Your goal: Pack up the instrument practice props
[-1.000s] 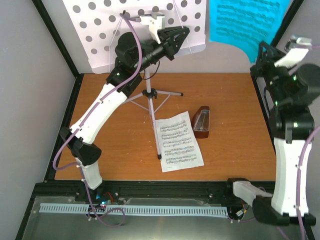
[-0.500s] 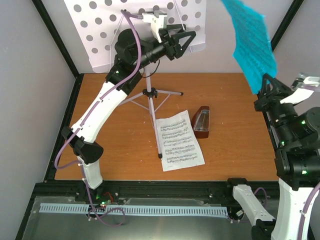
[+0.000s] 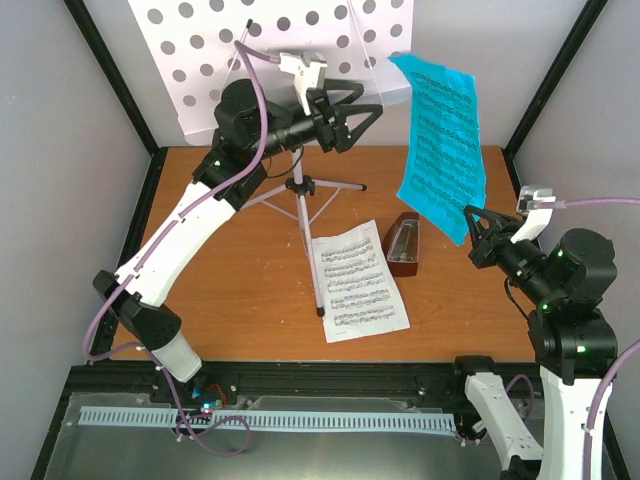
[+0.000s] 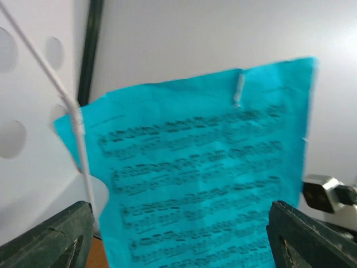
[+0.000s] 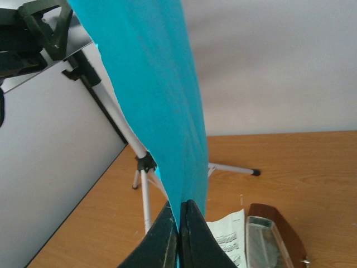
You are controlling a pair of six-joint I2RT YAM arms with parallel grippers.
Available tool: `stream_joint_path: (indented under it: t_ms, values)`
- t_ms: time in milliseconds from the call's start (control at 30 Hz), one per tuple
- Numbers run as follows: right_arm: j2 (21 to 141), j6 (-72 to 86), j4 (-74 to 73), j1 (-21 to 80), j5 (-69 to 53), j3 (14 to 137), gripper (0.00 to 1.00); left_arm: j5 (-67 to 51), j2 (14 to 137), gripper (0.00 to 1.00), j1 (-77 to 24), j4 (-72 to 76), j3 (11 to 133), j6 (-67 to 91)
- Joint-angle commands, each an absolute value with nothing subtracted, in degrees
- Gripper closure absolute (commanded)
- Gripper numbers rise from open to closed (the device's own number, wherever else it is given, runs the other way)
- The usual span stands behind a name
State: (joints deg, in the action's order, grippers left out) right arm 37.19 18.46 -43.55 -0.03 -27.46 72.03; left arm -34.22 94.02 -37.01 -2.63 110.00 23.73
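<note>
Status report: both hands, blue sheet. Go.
Left hand open, empty, at stand desk. Right hand shut on blue sheet, sheet aloft. Metronome on table below.

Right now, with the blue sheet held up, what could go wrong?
The right gripper pinches the blue sheet only at its bottom edge, so it could flop or slip. The metronome lies close by; a low sweep might knock it. The open left gripper is beside the music stand; a nudge could tip it.
</note>
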Motion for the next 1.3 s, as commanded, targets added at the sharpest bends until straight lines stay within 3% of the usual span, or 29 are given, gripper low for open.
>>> stream_joint_path:
  t_ms: [0, 200, 567, 800, 1267]
  values:
    - [36.5, 18.7, -43.6, -0.2, -35.6, 70.5, 0.97, -43.7, 90.3, 0.14, -36.8, -0.3, 102.4, 22.8]
    - [36.6, 14.7, -52.7, -0.3, -37.7, 63.6, 0.97, -43.5, 83.8, 0.13, -36.9, 4.5, 85.6, 22.4]
    - [37.7, 16.0, -49.0, -0.2, -42.3, 44.5, 0.97, -33.2, 68.5, 0.1, -37.9, 4.7, 57.8, 22.3]
    - [42.4, 14.9, -48.1, 1.1, -40.0, 42.3, 0.97, -31.1, 62.9, 0.04, -32.6, 1.1, 48.0, 28.9]
    - [52.1, 22.2, -39.7, 20.6, -22.5, 38.3, 0.97, -25.9, 61.7, 0.01, -30.6, -1.9, 43.9, 28.6]
